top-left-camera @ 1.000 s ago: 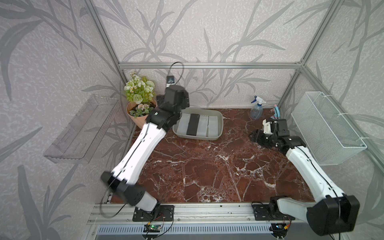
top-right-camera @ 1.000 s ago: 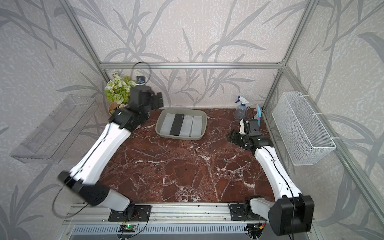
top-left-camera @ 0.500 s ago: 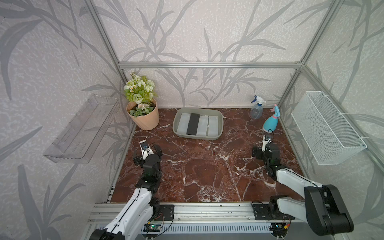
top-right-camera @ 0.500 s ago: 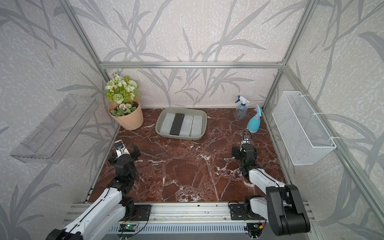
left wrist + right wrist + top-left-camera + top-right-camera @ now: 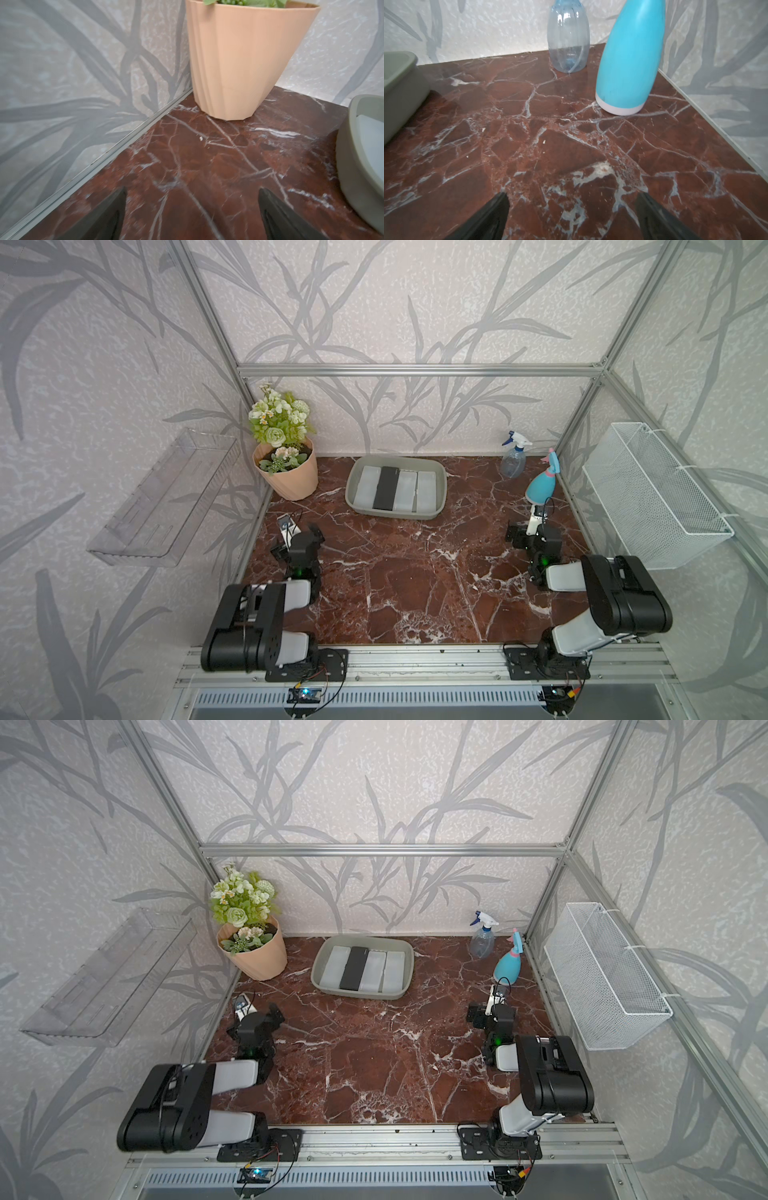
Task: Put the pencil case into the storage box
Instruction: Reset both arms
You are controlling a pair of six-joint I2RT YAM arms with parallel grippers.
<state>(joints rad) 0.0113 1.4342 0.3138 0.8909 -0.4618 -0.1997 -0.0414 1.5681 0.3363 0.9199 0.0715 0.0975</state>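
At the back of the marble table [image 5: 395, 585], close to the rear wall: storage box [image 5: 392, 515], flat on the surface. Inside, side by side, lengthwise front to back, filling the floor: 3 translucent white pencil cases [image 5: 405, 490] and 1 black pencil case [image 5: 385, 488]; the black one 2nd from the left in both top views, touching a white neighbour on each side.

Left of the box, in the rear corner: peach flower pot [image 5: 286, 486] with green and white flowers. In the opposite rear corner: clear spray bottle [image 5: 513, 462]; nearer the front and the side wall, blue spray bottle [image 5: 540, 490]. On the side walls: clear plastic trough [image 5: 166, 497] and white wire basket [image 5: 652, 497].

Near the left edge, low over the marble: left gripper [image 5: 192, 189], jaws spread fully wide, nothing between them; facing the pot, with a corner of the box at the edge of its wrist view. Near the right edge, well apart from the box: right gripper [image 5: 572, 193], likewise spread fully and gripping nothing; bare marble below, blue bottle just ahead.
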